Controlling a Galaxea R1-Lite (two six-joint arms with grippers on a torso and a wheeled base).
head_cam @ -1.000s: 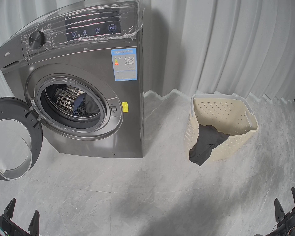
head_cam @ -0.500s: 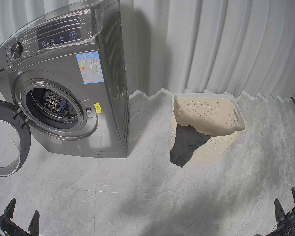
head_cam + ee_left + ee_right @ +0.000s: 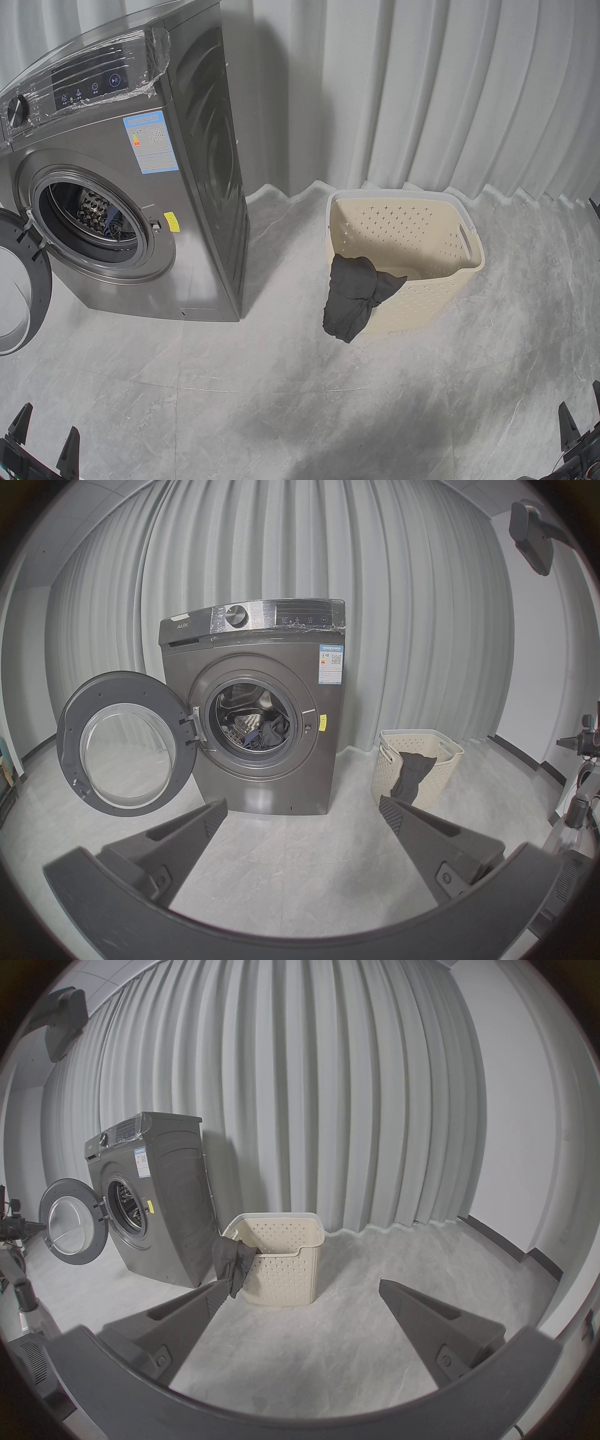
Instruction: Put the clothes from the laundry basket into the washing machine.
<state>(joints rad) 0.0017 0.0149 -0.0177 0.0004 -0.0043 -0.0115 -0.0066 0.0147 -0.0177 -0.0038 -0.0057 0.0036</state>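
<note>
A cream laundry basket (image 3: 406, 231) stands on the floor to the right of the grey washing machine (image 3: 125, 187). A dark garment (image 3: 353, 294) hangs over the basket's near-left rim and down its outside. The machine's round door (image 3: 19, 294) is swung open to the left, and clothes (image 3: 265, 730) lie in the drum. My left gripper (image 3: 49, 431) is low at the front left, my right gripper (image 3: 580, 406) low at the front right. Both are open and hold nothing, well short of the basket. The wrist views show the basket (image 3: 284, 1269), the garment (image 3: 230, 1260) and the machine (image 3: 262, 667) ahead.
Pale pleated curtains (image 3: 406, 94) hang behind the machine and basket. Grey tiled floor (image 3: 281, 387) lies open between me and both. A stand with gear (image 3: 584, 774) is off to one side. The open door juts out beside the machine.
The whole head picture has shifted: machine and basket slid left in the frame as the camera turned right. Both grippers look the same, and the garment hangs as before.
</note>
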